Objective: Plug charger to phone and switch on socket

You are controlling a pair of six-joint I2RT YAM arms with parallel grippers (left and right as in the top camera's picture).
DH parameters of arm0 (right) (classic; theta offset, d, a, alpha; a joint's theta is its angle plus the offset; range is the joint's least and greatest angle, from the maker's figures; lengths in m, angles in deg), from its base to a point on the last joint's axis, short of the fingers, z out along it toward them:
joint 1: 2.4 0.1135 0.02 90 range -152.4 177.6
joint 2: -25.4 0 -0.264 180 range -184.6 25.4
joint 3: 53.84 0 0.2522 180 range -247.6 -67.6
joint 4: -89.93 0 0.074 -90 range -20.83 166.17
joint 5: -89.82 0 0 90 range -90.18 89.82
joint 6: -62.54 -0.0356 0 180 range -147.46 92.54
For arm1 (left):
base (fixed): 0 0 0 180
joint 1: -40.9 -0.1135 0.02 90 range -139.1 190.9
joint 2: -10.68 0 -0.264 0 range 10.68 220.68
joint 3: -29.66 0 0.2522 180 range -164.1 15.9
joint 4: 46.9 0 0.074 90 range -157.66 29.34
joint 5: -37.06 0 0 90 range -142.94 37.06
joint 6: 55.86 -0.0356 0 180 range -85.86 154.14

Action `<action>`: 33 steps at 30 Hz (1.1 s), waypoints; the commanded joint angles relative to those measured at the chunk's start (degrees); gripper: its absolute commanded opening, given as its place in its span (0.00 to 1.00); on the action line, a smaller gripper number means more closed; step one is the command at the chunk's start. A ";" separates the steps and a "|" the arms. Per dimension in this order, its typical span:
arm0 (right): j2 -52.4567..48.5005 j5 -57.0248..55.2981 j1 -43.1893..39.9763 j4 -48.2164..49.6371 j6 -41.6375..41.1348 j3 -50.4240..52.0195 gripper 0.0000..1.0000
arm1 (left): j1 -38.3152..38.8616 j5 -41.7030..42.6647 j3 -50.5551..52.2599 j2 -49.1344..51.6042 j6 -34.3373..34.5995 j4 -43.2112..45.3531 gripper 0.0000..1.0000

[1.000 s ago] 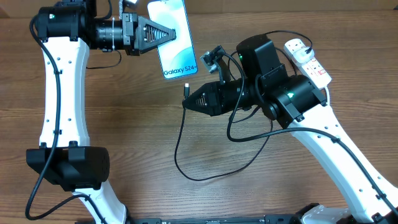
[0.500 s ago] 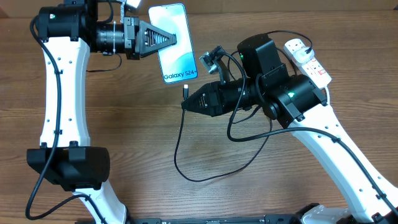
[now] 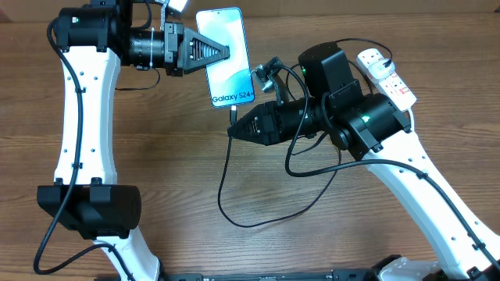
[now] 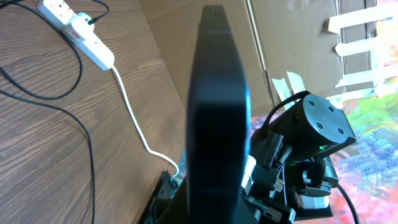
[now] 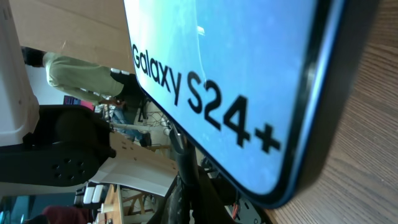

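Observation:
The phone (image 3: 229, 56), with a light blue screen and dark "Galaxy S24+" text, is held off the table with my left gripper (image 3: 225, 50) shut on its side. In the left wrist view the phone (image 4: 214, 112) shows edge-on as a dark slab. My right gripper (image 3: 233, 129) is shut on the charger (image 3: 226, 168) just behind its connector tip, which points up at the phone's lower short edge, a small gap away. In the right wrist view the phone (image 5: 217, 74) fills the frame above the black charger cable (image 5: 186, 165). The white socket (image 3: 387, 74) lies at the far right.
The charger's slack cable loops on the wooden table (image 3: 172, 172) below my right gripper and runs back under the right arm to the socket. The socket's thick white cord (image 4: 134, 118) trails over the table. A cardboard wall (image 4: 280, 37) stands behind the table.
My left gripper has carried the phone to the right and slightly down, closer to the connector tip. The right arm and the charger have stayed still.

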 commanded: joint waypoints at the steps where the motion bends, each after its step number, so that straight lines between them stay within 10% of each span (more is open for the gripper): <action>1: 1.11 0.04 -0.13 0.02 -0.17 -0.74 0.04 | 0.11 2.21 -1.51 -0.20 -1.77 -0.31 0.04; 33: 0.74 -0.76 -0.24 -0.11 -1.95 -0.72 0.04 | 0.33 3.98 -1.51 -0.20 -3.43 -0.68 0.04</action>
